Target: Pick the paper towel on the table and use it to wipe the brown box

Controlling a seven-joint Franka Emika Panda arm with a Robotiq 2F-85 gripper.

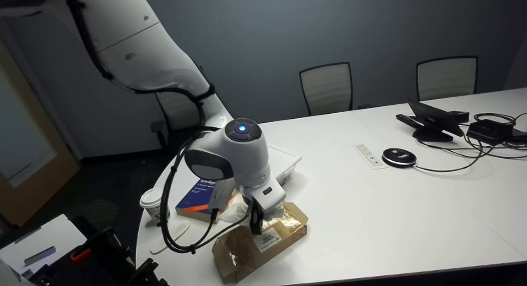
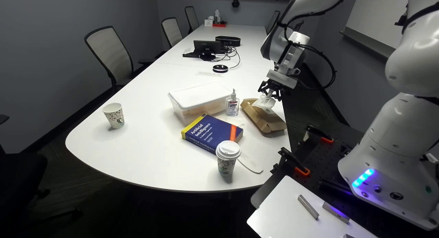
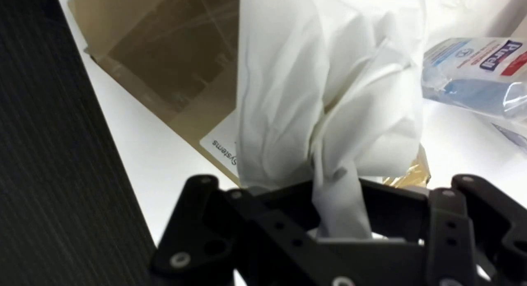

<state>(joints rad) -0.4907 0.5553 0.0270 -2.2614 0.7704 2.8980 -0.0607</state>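
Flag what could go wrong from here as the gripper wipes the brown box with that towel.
1. The gripper pinches the paper towel by a narrow, bunched part, so it may tear or slip out under drag.
2. The brown box lies close to the edge of the table; a firm stroke that way might push it over.
3. The sanitizer bottle stands just beside the box; a wide sweep could tip it.

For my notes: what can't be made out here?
Wrist view: label on the brown box, partly behind the paper towel.
Wrist view: Purell bottle, cut off by the right edge.
In an exterior view: part of the blue book, behind the arm.
Wrist view: any contact beneath the towel, hidden by it.
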